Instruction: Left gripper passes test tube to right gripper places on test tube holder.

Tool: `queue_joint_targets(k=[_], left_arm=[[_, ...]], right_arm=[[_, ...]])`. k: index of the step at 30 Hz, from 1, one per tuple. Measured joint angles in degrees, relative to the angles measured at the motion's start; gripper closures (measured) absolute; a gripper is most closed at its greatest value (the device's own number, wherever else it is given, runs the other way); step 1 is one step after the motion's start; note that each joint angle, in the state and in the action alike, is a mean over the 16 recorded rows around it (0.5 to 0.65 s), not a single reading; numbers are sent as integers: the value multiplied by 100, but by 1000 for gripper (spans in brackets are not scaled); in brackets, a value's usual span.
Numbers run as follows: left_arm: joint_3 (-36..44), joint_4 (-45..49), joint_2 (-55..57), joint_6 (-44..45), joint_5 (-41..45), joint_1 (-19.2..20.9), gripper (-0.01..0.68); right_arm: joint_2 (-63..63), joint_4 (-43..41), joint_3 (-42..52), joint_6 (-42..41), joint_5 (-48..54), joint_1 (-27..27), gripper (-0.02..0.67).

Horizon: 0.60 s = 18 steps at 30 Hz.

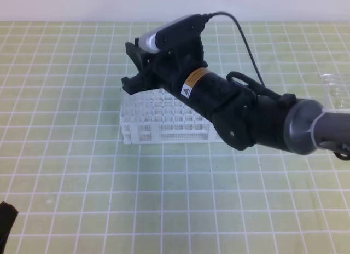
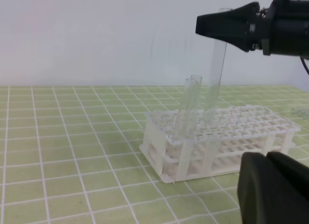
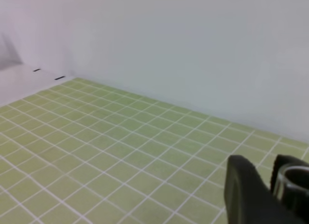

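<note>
The right gripper hangs over the left end of the white test tube holder, shut on a clear test tube that stands nearly upright. The tube's lower end reaches the top of the holder; whether it sits in a hole I cannot tell. In the right wrist view the tube's round rim shows between the black fingers. Two other clear tubes lean in the rack's near end. The left gripper rests low at the front left, its fingers together and holding nothing.
A clear plastic container sits at the right edge of the green gridded mat. The right arm's thick body and cable stretch across the right half above the mat. A white wall closes the back.
</note>
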Motion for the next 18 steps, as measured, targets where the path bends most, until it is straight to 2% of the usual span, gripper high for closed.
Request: queue_joint_targets(k=[18], left_arm=[[26,5,13,-4,-10,-3,675]], right_arm=[[166,1,0,83,-73,0,561]])
